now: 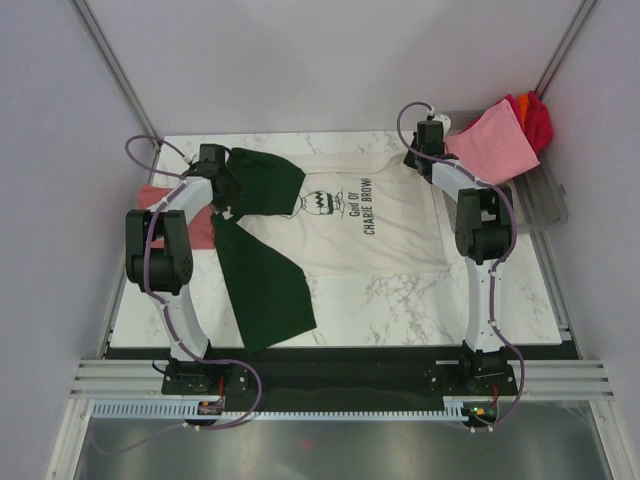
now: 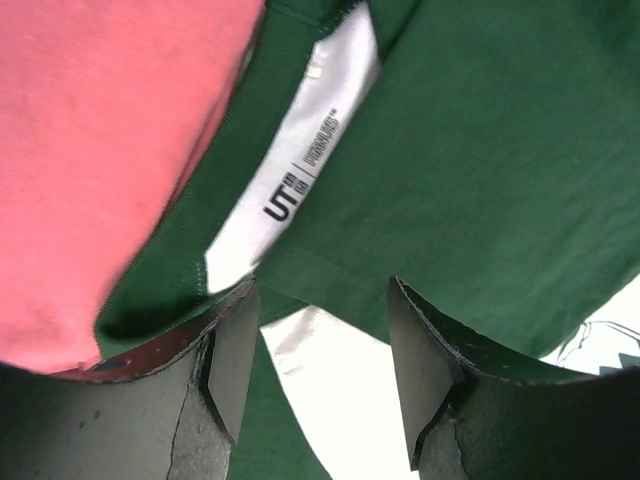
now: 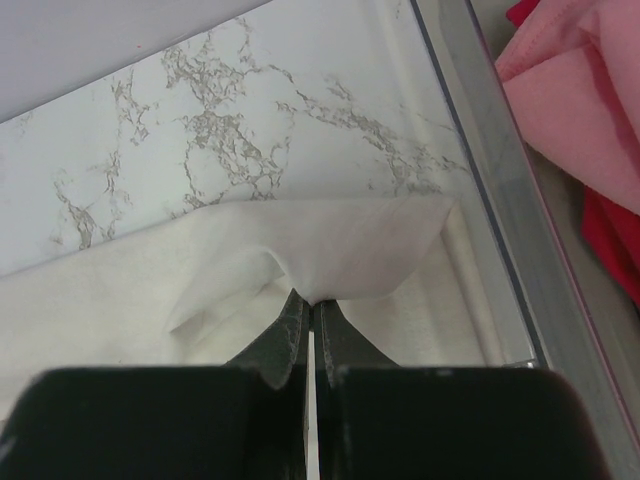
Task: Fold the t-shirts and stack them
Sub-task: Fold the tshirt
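Note:
The cream-white t-shirt (image 1: 385, 225) with black chest print lies spread flat mid-table. Its dark green sleeves and collar lie at its left side, its white neck label (image 2: 295, 170) showing in the left wrist view. The brick-red t-shirt (image 1: 160, 200) lies at the left edge under the left arm and also shows in the left wrist view (image 2: 100, 150). My left gripper (image 1: 230, 183) hovers open over the green collar (image 2: 320, 345), holding nothing. My right gripper (image 1: 421, 158) is shut on a far-right fold of the white t-shirt (image 3: 313, 300).
A clear tray (image 1: 545, 195) stands at the right edge of the marble table (image 1: 420, 300), its rim (image 3: 500, 230) close beside the right gripper. Pink (image 1: 495, 140) and red cloths (image 1: 535, 115) lie in it. Walls enclose the table on the left, back and right.

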Controlling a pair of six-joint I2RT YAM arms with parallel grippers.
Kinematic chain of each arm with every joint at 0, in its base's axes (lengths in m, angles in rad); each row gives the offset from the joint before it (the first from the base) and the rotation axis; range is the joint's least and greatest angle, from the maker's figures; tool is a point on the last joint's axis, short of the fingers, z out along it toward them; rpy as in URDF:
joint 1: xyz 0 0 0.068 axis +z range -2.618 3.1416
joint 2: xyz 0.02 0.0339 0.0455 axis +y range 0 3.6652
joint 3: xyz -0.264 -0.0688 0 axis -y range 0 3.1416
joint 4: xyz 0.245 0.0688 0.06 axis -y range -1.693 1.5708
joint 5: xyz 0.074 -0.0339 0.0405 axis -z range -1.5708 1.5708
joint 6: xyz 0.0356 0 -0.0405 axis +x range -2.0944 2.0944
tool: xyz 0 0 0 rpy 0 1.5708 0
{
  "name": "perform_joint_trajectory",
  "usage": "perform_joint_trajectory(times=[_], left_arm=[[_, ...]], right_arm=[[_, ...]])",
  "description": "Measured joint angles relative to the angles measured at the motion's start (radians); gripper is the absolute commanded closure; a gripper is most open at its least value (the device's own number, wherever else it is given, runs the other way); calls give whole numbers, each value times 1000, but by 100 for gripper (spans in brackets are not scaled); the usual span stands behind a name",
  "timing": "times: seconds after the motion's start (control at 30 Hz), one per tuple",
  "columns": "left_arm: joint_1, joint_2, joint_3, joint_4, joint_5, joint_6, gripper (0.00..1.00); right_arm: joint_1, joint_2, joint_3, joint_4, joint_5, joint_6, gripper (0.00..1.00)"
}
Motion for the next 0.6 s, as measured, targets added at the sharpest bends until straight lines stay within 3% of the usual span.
perform_joint_trajectory(times=[0.13, 0.4, 0.5, 0.6], left_arm=[[7, 18, 2, 0, -4, 2, 51], [8, 91, 26, -2, 6, 4, 63], [8, 96, 32, 0, 7, 5, 97], [7, 95, 31, 4, 6, 6, 98]], right_arm=[[0, 0, 0, 0, -2, 0, 100], [0, -2, 0, 0, -3, -2, 100], [0, -2, 0, 0, -3, -4, 100], [0, -3, 0, -1, -3, -4, 100]])
